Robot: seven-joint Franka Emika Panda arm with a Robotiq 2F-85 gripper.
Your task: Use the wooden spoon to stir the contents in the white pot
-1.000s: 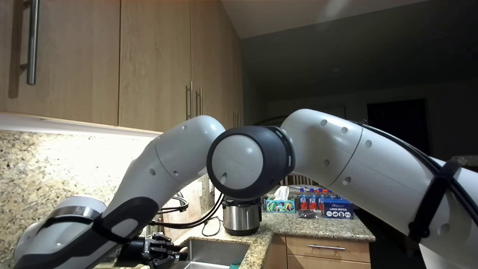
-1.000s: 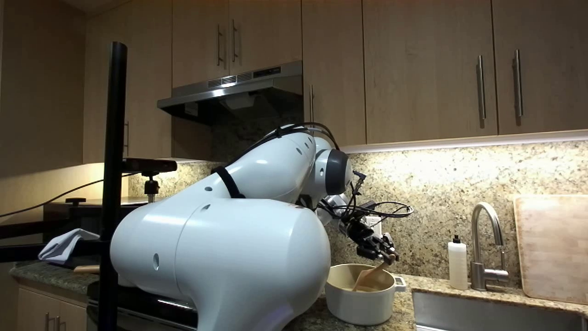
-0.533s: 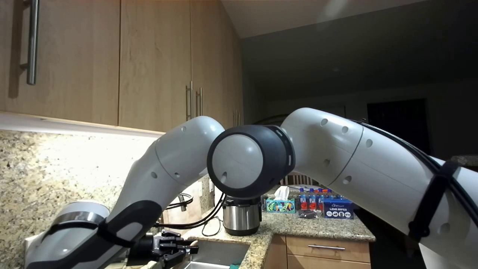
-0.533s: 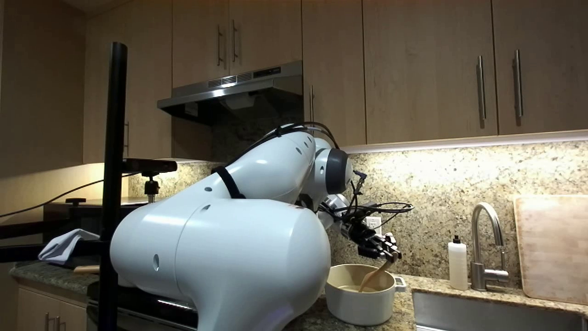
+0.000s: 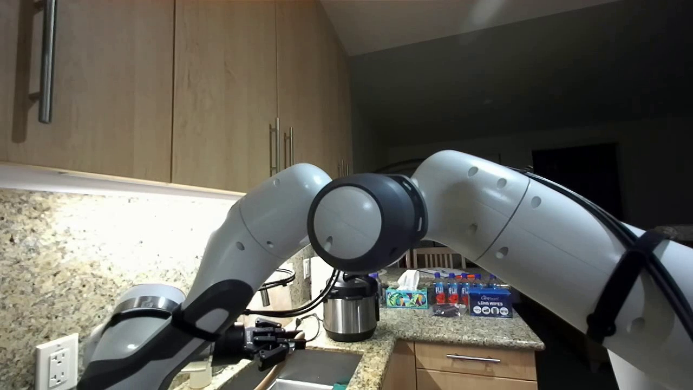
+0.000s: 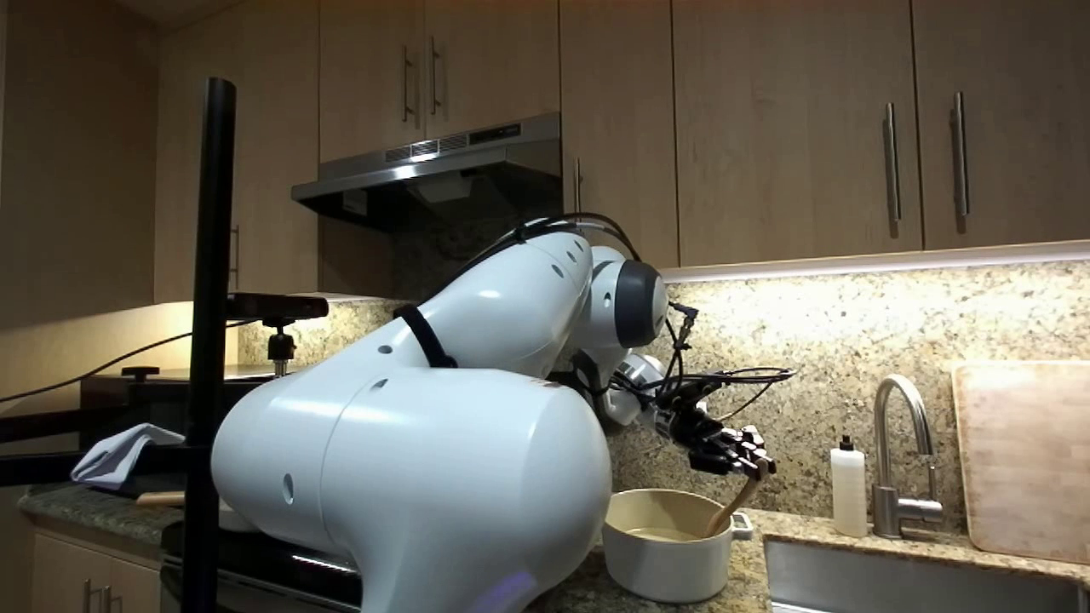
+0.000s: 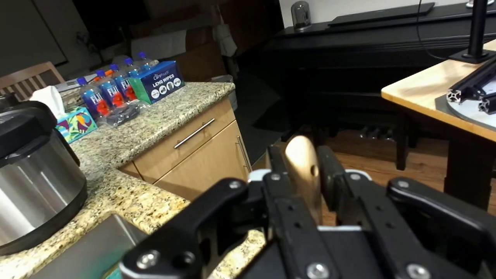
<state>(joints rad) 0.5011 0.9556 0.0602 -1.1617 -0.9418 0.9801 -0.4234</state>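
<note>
Near the white pot (image 6: 668,569) — arm (image 6: 511,311) arched, gripper (image 7: 300,155) low, clasping spoon (image 7: 306,176)

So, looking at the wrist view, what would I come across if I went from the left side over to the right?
Steel cooker with a dark lid → tissue box → blue lens wipes box → wooden spoon, held in the gripper → light wooden tabletop.

- I read "CareTouch" and, below it, "LENS WIPES" on the blue box (image 7: 158,80).
- I also made out "LENS WIPES" there in an exterior view.
- I read "FIJI" on blue-capped bottles (image 7: 93,96) beside that box.
</note>
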